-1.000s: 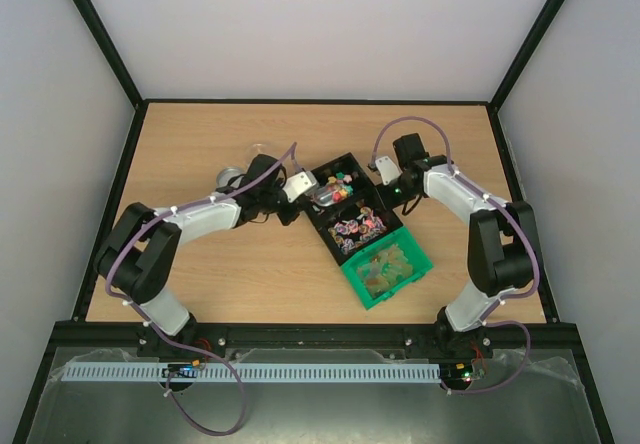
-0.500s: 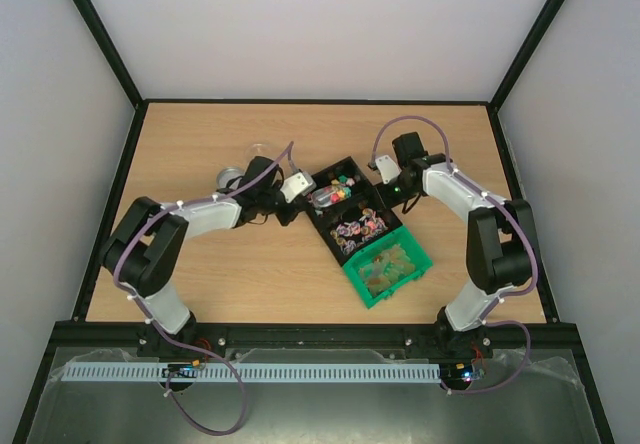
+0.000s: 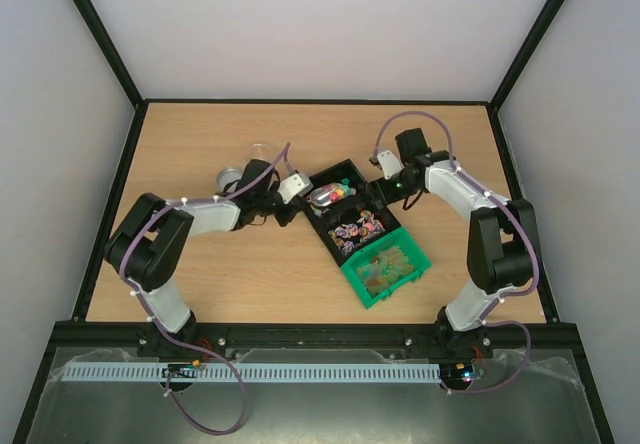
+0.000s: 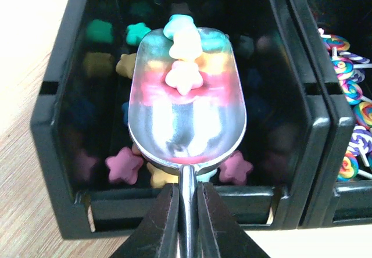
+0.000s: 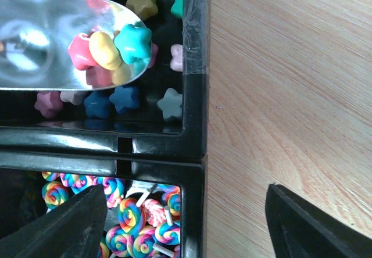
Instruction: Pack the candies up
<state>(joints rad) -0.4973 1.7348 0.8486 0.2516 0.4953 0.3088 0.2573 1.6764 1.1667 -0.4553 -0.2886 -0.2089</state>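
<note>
The candies are small bright star pieces lying in a black bin (image 4: pixel 58 136). A metal scoop (image 4: pixel 186 118) hovers over that bin with three candies (image 4: pixel 185 60) near its tip. My left gripper (image 4: pixel 187 191) is shut on the scoop's thin handle at the bin's near wall. In the right wrist view the scoop (image 5: pixel 52 43) carries pink, yellow and teal candies (image 5: pixel 110 46), and loose ones lie below it. My right gripper (image 5: pixel 186 191) is open, its fingers either side of the neighbouring bin's corner, holding nothing. From above, the scoop (image 3: pixel 328 194) lies between the left gripper (image 3: pixel 297 186) and right gripper (image 3: pixel 385 176).
A second black bin (image 5: pixel 192 176) beside the first holds swirl lollipops (image 5: pixel 131 220). A green bin (image 3: pixel 390 269) of pale pieces sits in front of it. A clear jar (image 3: pixel 262 151) and a round lid (image 3: pixel 230 177) stand behind the left arm.
My right gripper has opened its jaws wide and shifted slightly back. The left gripper and the scoop have drawn a little to the left.
</note>
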